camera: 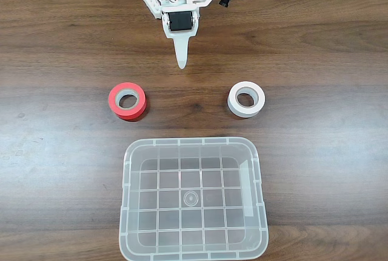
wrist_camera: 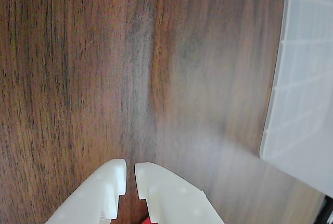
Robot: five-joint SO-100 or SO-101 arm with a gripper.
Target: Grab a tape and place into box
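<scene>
Taking the large clear plastic rectangular box (camera: 193,198) with its rounded corners and grid-patterned base as the landmark, the fixed view reads like this from left to right. Above the box's left corner, a little apart from its rim, a red-orange roll of tape with a grey core (camera: 127,100) lies flat on the dark brown wooden table (camera: 54,61). Above the middle of the box, near the far edge of the table, the white two-finger gripper (camera: 181,61) of the arm points down toward the box, well apart from it and between the two rolls but farther up the table than either. Its fingers are brought together with only a thin slit between the tips, and they hold nothing. Above the box's right corner, also a little apart from the rim, the small white ring-shaped roll of tape with a white core (camera: 246,99) lies flat, its round hole facing up. The box itself sits open at the near edge of the table with nothing inside.

In the wrist view, the white gripper (wrist_camera: 130,174) enters from the bottom edge over bare wood, its tips nearly touching, and the translucent wall of the box (wrist_camera: 304,78) fills the right edge.
</scene>
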